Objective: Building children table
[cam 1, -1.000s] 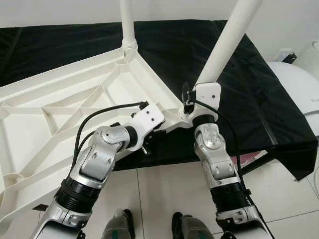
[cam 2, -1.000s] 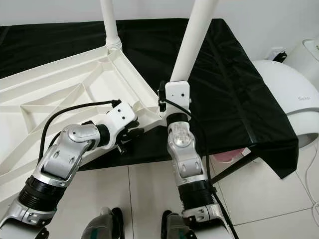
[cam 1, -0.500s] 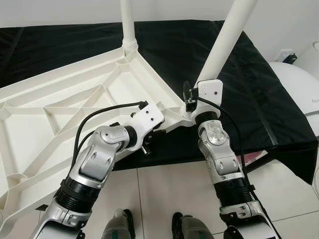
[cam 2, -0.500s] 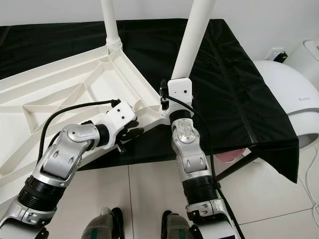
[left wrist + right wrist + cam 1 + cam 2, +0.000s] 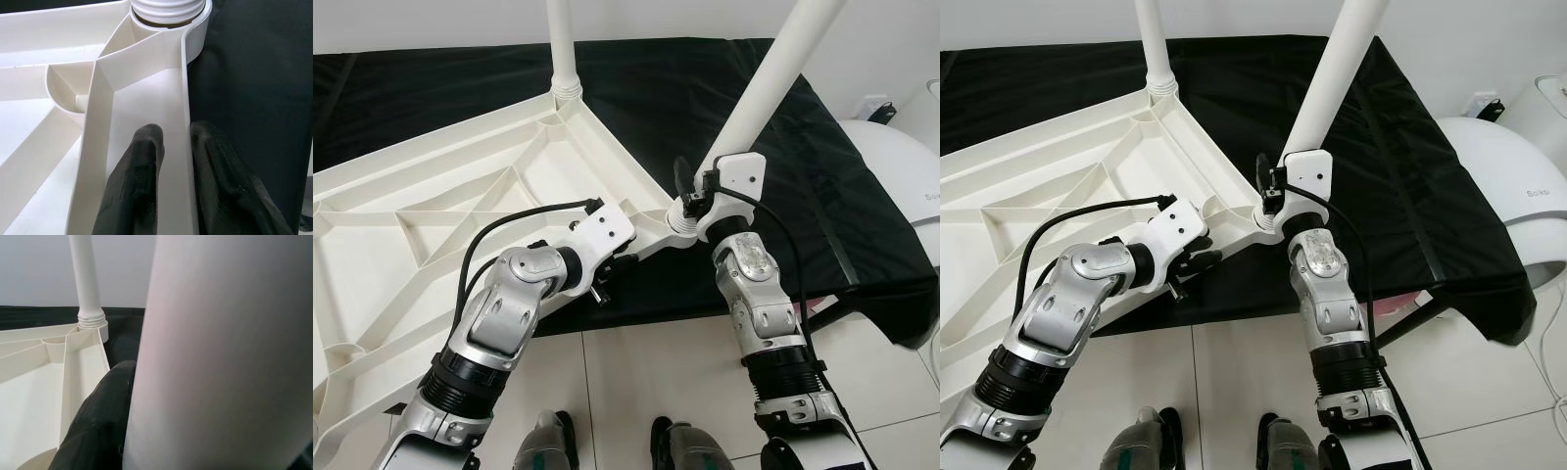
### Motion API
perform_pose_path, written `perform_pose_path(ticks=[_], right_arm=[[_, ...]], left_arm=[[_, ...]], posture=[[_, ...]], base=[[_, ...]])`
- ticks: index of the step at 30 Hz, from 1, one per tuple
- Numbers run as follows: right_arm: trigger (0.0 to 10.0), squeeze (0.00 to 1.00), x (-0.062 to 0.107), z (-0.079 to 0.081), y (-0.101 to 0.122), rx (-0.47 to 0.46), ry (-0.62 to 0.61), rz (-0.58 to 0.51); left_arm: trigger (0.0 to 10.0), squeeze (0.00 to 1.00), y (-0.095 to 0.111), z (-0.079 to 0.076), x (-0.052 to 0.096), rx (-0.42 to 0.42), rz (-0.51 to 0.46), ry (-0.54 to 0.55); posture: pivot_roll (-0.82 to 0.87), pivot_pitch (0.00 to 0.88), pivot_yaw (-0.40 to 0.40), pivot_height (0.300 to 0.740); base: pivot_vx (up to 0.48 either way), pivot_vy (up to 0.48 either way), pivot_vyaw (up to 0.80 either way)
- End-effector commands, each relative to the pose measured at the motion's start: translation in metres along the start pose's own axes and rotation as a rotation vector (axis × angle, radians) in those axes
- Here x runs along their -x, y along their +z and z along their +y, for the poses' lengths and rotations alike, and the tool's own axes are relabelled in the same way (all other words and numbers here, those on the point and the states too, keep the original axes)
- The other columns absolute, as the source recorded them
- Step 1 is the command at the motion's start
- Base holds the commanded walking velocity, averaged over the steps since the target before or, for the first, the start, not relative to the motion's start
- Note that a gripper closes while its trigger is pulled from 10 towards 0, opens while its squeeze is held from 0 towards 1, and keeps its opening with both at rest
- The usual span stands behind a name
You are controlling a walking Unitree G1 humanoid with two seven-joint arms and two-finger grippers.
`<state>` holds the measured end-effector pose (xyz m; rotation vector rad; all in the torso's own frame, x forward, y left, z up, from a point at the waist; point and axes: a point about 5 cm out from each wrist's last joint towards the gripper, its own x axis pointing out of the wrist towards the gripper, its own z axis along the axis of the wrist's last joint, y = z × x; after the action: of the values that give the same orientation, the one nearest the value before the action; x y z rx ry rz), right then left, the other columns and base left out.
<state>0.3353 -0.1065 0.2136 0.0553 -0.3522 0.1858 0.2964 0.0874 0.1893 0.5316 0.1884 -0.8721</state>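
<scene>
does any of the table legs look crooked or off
Yes: the near leg held by the right gripper leans well to the right at its corner socket, while the far leg stands upright. The left gripper straddles the tabletop rim.

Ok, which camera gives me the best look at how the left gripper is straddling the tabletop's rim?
The left wrist view: the left gripper has one finger inside the tabletop rim and one outside, straddling the wall. In the eye views the left wrist housing covers most of the fingers. The right wrist view has the tabletop beside the leg.
</scene>
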Motion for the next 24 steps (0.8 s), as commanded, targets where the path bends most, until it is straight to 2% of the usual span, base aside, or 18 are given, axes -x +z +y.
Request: perform_pose_path(ticks=[1,10,11,12,13,14,15,23,24], right_arm=[[10.0,0.00,-0.0020,-0.0044,0.0115,0.003,-0.003,-0.055],[10.0,0.00,-0.0021,-0.0035,0.0108,-0.003,0.028,-0.052],[5.8,0.00,-0.0019,-0.0028,0.0104,-0.005,0.033,-0.051],[4.8,0.00,-0.0013,-0.0020,0.0097,-0.008,0.037,-0.048],[4.8,0.00,-0.0013,-0.0020,0.0097,-0.008,0.037,-0.048],[7.2,0.00,-0.0010,-0.0011,0.0091,-0.009,0.042,-0.045],[10.0,0.00,-0.0006,-0.0004,0.0086,-0.010,0.046,-0.043],[10.0,0.00,-0.0002,0.0011,0.0079,-0.015,0.060,-0.038],[1.6,0.00,-0.0001,0.0011,0.0080,-0.018,0.062,-0.039]], left_arm=[[10.0,0.00,-0.0012,0.0021,0.0000,0.001,0.006,0.062],[10.0,0.00,-0.0011,0.0017,-0.0005,0.000,0.006,0.062],[10.0,0.00,-0.0011,0.0018,-0.0005,0.000,0.006,0.062],[10.0,0.00,-0.0011,0.0016,-0.0005,0.000,0.005,0.063],[10.0,0.00,-0.0011,0.0016,-0.0005,0.000,0.005,0.063],[10.0,0.00,-0.0011,0.0015,-0.0005,0.000,0.005,0.064],[10.0,0.00,-0.0009,0.0013,-0.0005,0.001,0.005,0.064],[10.0,0.00,-0.0018,0.0008,0.0000,0.004,0.007,0.065],[10.0,0.00,-0.0019,0.0008,0.0002,0.005,0.007,0.065]], posture=[[-0.11,0.185,-0.031,0.740],[-0.11,0.180,-0.034,0.740],[-0.11,0.180,-0.034,0.740],[-0.11,0.176,-0.036,0.740],[-0.11,0.176,-0.036,0.740],[-0.11,0.176,-0.036,0.740],[-0.11,0.177,-0.038,0.740],[-0.11,0.177,-0.038,0.740],[-0.11,0.181,-0.040,0.740]], base=[[0.000,0.000,0.00],[0.000,0.000,0.00],[0.000,0.000,0.00],[0.000,0.000,0.00],[0.000,0.000,0.00],[0.000,0.000,0.00],[0.000,0.000,0.00],[0.000,0.000,0.00],[0.000,0.000,0.00]])
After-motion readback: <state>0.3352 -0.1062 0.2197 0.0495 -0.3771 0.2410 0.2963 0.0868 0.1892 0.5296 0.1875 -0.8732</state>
